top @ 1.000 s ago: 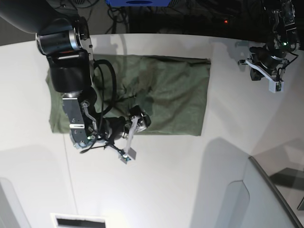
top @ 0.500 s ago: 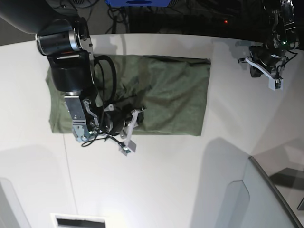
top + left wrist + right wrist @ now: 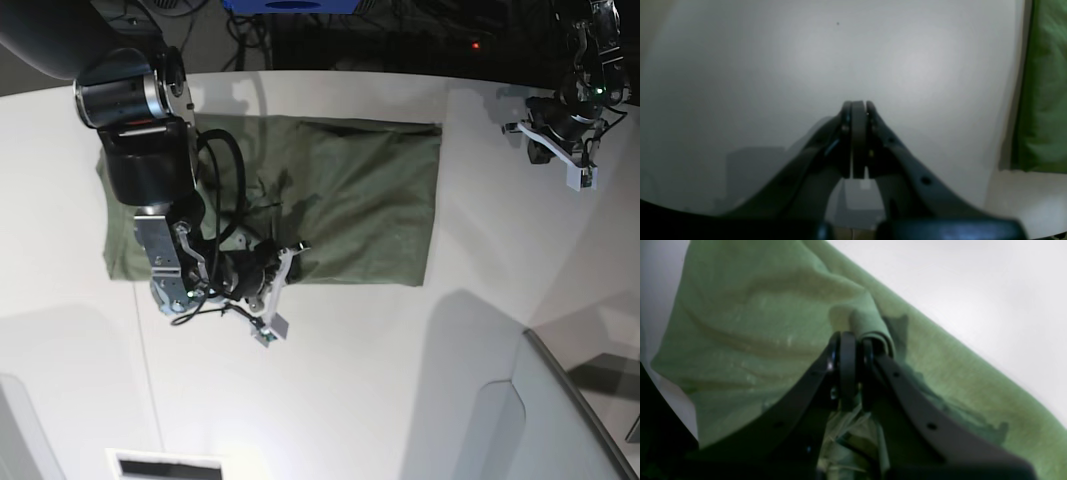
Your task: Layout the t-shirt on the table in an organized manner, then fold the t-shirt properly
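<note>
The olive-green t-shirt (image 3: 370, 200) lies folded into a rough rectangle on the white table (image 3: 400, 380), slightly left of centre. My right gripper (image 3: 292, 255) is at the shirt's near edge and shut on a bunched fold of the cloth (image 3: 870, 326), which rises between its fingertips (image 3: 853, 340). The right arm covers the shirt's left part in the base view. My left gripper (image 3: 560, 140) hovers over bare table at the far right, shut with nothing in it (image 3: 858, 106). A strip of the shirt (image 3: 1045, 100) shows at the right edge of the left wrist view.
A grey angled panel (image 3: 560, 420) rises at the near right corner. A white slotted piece (image 3: 165, 465) sits at the near edge on the left. Dark cables and equipment (image 3: 330, 30) lie beyond the table's far edge.
My right gripper's jaws have shut on the shirt's near edge, and the hand has shifted slightly left and down. The left arm has hardly moved.
</note>
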### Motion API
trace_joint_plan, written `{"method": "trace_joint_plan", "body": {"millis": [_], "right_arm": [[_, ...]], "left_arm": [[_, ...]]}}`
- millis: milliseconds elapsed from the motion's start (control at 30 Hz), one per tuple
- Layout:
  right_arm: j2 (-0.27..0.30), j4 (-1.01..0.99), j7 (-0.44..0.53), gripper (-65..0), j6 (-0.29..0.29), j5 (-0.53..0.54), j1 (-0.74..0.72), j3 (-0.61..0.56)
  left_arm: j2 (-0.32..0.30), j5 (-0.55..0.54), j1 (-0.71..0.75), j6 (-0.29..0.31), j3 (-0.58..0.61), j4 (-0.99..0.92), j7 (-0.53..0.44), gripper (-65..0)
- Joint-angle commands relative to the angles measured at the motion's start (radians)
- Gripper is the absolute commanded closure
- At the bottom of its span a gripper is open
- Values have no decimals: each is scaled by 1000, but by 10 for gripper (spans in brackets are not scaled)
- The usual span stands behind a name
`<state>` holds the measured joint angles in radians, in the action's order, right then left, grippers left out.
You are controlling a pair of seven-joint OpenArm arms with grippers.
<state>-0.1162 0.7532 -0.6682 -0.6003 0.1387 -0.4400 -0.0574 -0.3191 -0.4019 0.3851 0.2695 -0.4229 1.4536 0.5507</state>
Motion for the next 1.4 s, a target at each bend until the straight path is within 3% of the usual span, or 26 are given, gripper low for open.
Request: {"method": "trace_joint_plan", "body": {"millis": [0,300,400,533,600,700,900,1133,1167,1233,1300,1367], "right_arm": [[-3,19,18,-21,-7,14,-39,-2],[-3,10,6,-47,-4,14,-38,6],[10,18,-40,-153,62,14,-38,8],[22,61,-66,-371,207,14,-30,6],[33,148,-66,-422,234,17,10,6],[39,345,-66,-420,244,14,96,8],[106,759,-68,-420,270,17,306,31],[112,961,-152,-485,259,19,447,284],[112,972,-152,-485,259,19,459,316],[135,986,-147,-488,253,19,482,371],[158,984,-146,-483,216,19,499,399],[169,984,-146,-483,176,19,521,423]], "left_arm": [[-16,-10,-1,3,-6,14,-16,0],[-16,-9,-1,3,-3,14,-16,0],[-16,-9,-1,3,-3,14,-16,0],[-16,-9,-1,3,-3,14,-16,0],[-18,-9,-1,3,-3,14,-16,0],[-18,-9,-1,3,-1,19,-16,0],[15,-18,-11,3,-1,62,-16,0],[42,-18,-73,3,-1,63,-10,0],[47,-18,-82,4,-1,60,-10,-15],[53,-19,-107,4,0,54,-10,-201],[76,-41,-128,4,0,37,-10,-344],[81,-94,-150,4,2,5,-10,-420]]}}
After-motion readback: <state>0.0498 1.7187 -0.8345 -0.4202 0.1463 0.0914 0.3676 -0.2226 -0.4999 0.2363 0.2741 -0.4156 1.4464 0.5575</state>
